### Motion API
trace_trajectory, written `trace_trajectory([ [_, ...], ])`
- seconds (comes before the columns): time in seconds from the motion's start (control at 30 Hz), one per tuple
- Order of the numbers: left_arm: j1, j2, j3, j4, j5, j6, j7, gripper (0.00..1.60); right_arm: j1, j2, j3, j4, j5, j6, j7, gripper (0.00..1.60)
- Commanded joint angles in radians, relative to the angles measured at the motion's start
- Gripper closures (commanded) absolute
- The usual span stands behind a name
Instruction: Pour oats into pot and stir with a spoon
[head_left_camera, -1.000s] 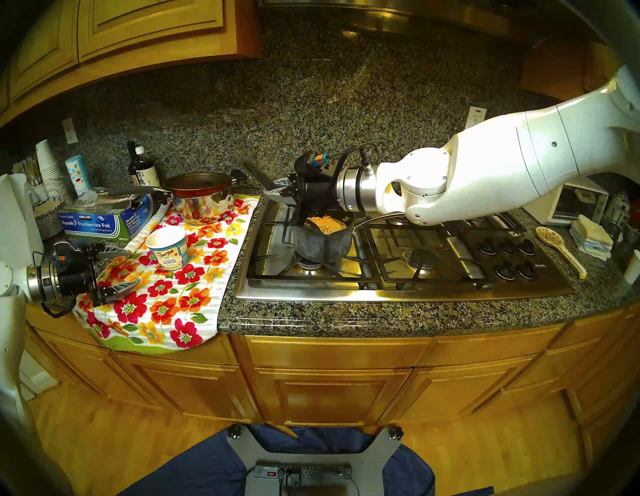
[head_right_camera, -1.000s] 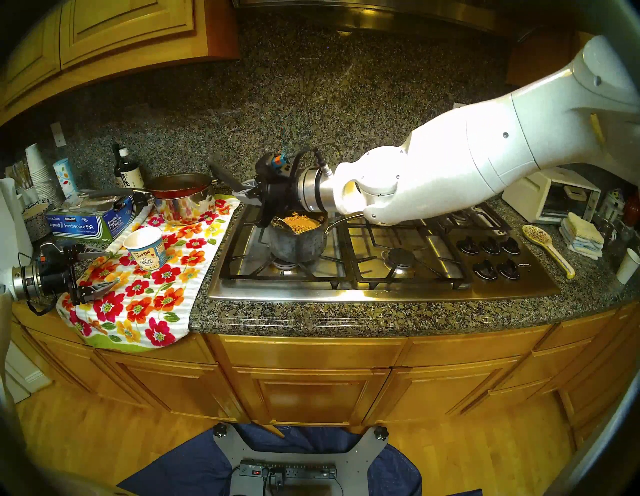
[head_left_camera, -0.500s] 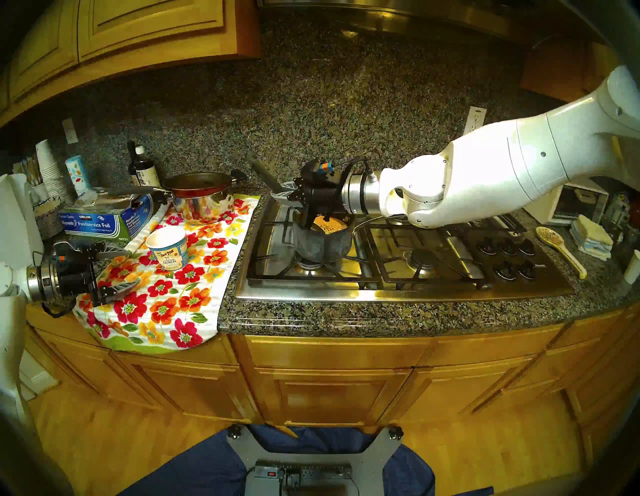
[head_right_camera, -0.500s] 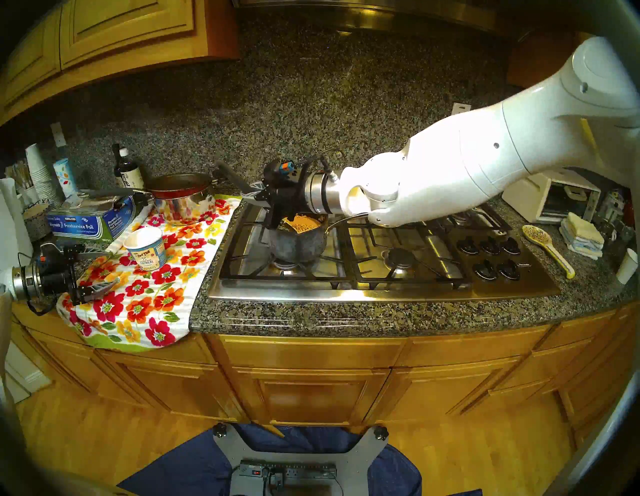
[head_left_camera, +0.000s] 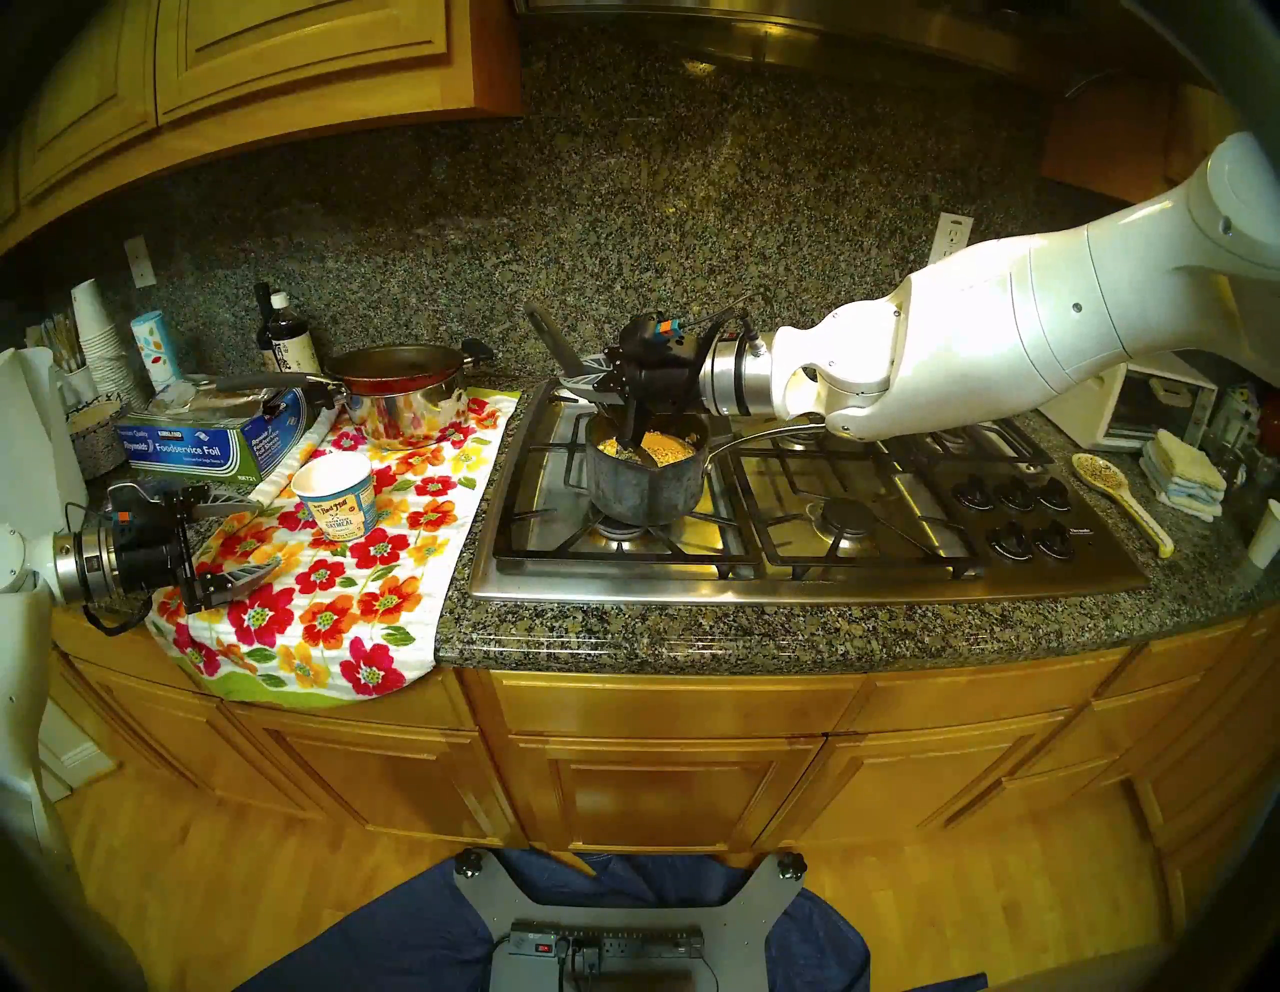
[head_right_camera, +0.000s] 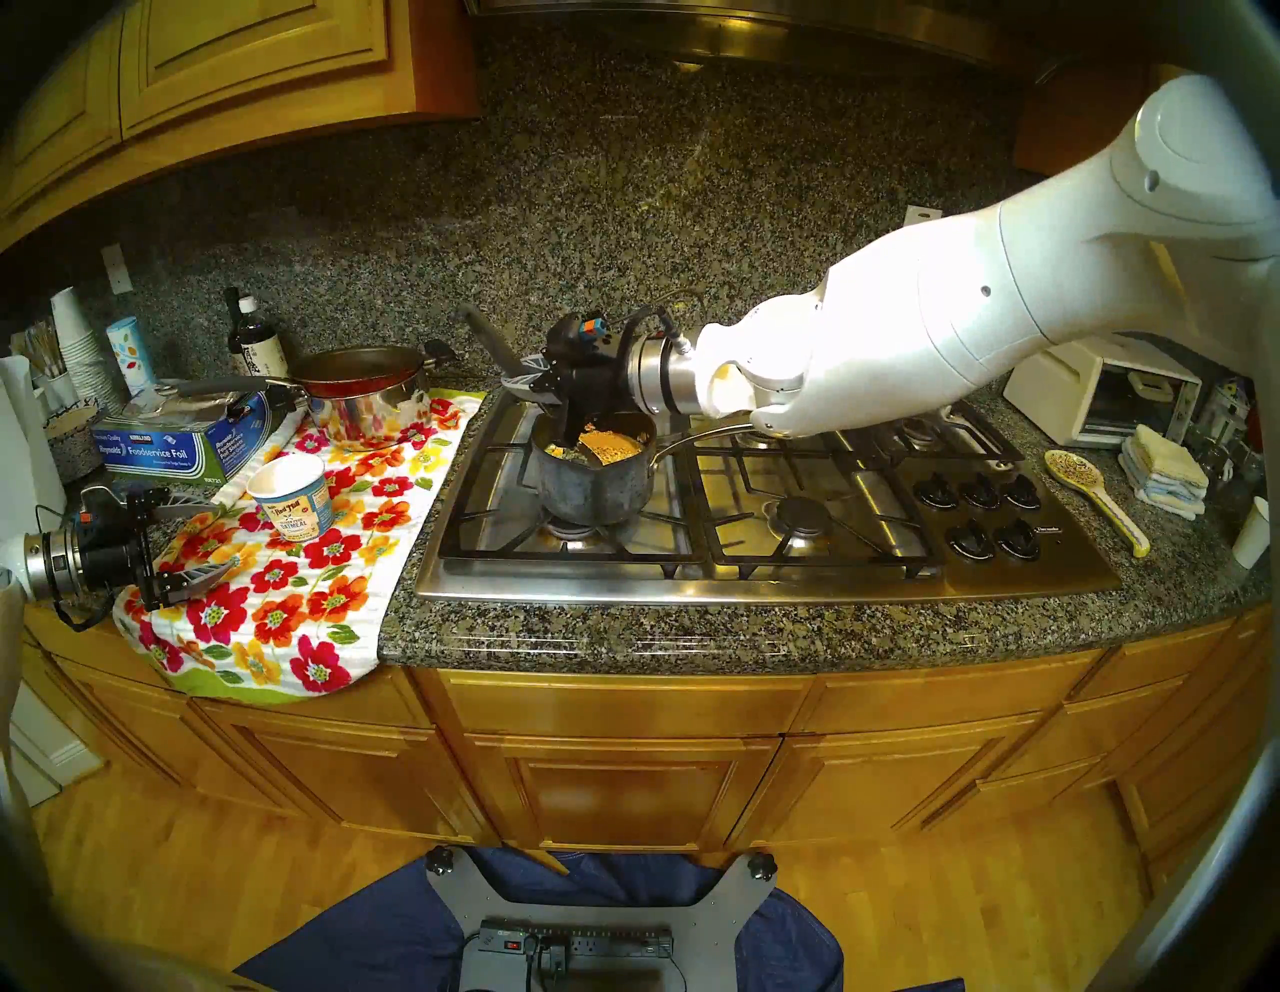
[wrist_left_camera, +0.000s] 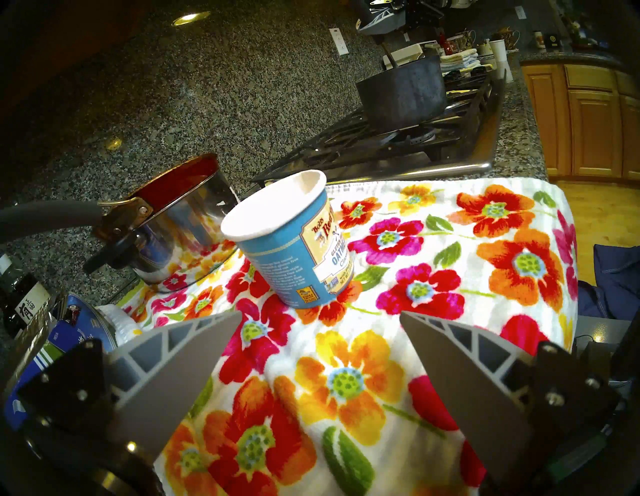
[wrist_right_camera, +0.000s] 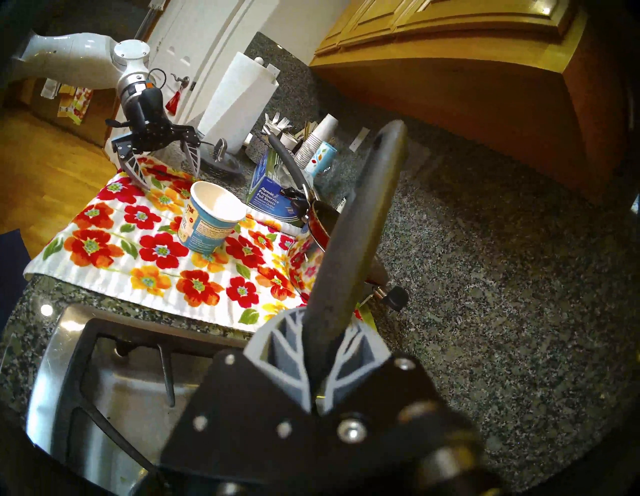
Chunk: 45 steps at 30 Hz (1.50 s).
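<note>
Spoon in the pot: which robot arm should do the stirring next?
The right. Its gripper is already shut on the spoon, which dips into the oats in the pot. The left gripper hangs open over the towel, empty.

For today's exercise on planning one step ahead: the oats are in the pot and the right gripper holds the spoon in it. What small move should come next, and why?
Probably sweep the spoon toward the pot's right side. The right gripper is shut on its black handle, and the oats lie heaped on that side, unmixed. The cup stands upright on the towel.
</note>
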Motion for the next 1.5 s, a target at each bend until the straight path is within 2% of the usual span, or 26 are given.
trace_trajectory([
  [0.0,-0.016,0.019,-0.015,-0.013,-0.021,0.000,0.003,0.00,-0.013,-0.018,-0.003,0.074,-0.007,0.004,0.008,1.60],
  [0.7,-0.016,0.019,-0.015,-0.013,-0.020,0.000,0.003,0.00,-0.052,-0.015,-0.023,0.210,0.004,-0.006,0.088,1.60],
  [0.93,-0.016,0.019,-0.015,-0.013,-0.020,0.000,0.003,0.00,-0.095,-0.006,-0.014,0.243,0.052,-0.002,0.124,1.60],
  [1.2,-0.016,0.019,-0.015,-0.013,-0.020,0.000,0.003,0.00,-0.126,-0.016,-0.002,0.304,0.149,0.050,0.224,1.60],
  [1.47,-0.016,0.019,-0.015,-0.013,-0.020,0.000,0.003,0.00,-0.153,-0.023,-0.009,0.373,0.199,0.080,0.305,1.60],
])
